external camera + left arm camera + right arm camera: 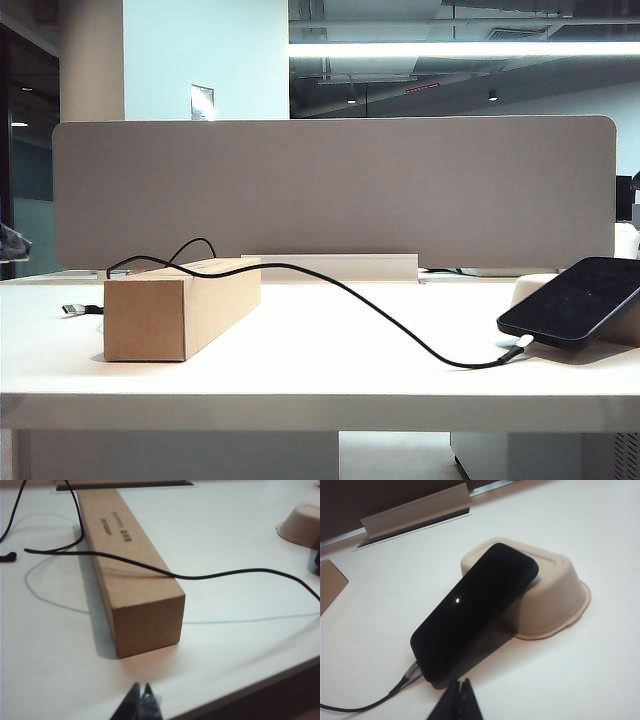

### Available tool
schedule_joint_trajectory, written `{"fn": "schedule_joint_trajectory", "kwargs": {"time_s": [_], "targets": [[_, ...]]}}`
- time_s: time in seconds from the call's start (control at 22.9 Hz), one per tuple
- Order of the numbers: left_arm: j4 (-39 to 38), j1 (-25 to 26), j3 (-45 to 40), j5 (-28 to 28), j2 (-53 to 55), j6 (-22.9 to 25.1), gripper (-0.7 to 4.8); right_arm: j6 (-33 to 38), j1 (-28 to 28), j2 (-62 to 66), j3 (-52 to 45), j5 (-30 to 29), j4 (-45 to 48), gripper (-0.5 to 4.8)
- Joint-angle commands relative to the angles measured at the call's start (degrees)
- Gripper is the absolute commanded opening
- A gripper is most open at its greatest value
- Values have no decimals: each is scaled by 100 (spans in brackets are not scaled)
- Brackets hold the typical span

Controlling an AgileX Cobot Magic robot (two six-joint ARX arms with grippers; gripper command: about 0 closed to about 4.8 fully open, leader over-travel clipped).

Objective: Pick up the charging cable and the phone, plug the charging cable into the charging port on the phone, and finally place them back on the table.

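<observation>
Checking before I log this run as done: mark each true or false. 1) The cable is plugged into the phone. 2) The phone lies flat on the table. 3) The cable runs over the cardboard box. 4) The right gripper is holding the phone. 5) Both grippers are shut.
1) True: the charging cable meets the bottom edge of the phone.
2) False: it leans on an upturned beige tray.
3) True: it drapes across the cardboard box.
4) False: the right gripper is clear of it.
5) True: the left gripper is shut too.

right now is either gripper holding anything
Nothing is held. Left gripper and right gripper are both shut and empty above the off-white table.
</observation>
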Motion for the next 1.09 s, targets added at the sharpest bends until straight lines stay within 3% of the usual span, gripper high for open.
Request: {"fn": "schedule_joint_trajectory", "kwargs": {"time_s": [0.04, 0.92, 1.09], "targets": [[144, 4, 4, -17, -2, 22, -6, -22, 0, 4, -42, 26, 83, -8], [107, 15, 4, 46, -68, 114, -6, -17, -2, 7, -184, 13, -94, -6], [103, 221, 4, 50, -188, 114, -6, -17, -2, 7, -184, 13, -90, -6]]}}
